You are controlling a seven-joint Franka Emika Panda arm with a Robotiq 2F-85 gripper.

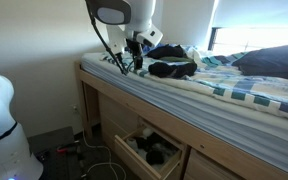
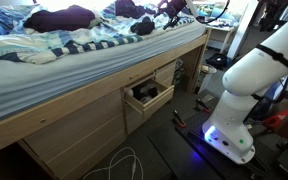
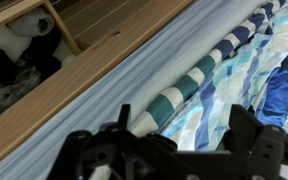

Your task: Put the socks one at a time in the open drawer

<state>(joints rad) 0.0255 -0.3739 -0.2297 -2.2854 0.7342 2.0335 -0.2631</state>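
Our gripper [image 3: 184,138] is hanging with its fingers [image 3: 123,120] spread apart and nothing between them; in the wrist view we are seeing bedding beneath it. In an exterior view we are watching the gripper [image 1: 134,62] hovering over the edge of the bed [image 1: 239,95], near the wall end. We are finding the socks [image 1: 172,69], a dark heap, lying on the striped sheet [image 3: 209,90] just beside the gripper, outside its fingers. Under the wooden rail [image 3: 94,75] the drawer [image 1: 136,158] [image 2: 147,104] is standing open in both exterior views, well below the socks, and we are making out dark and white things lying inside it.
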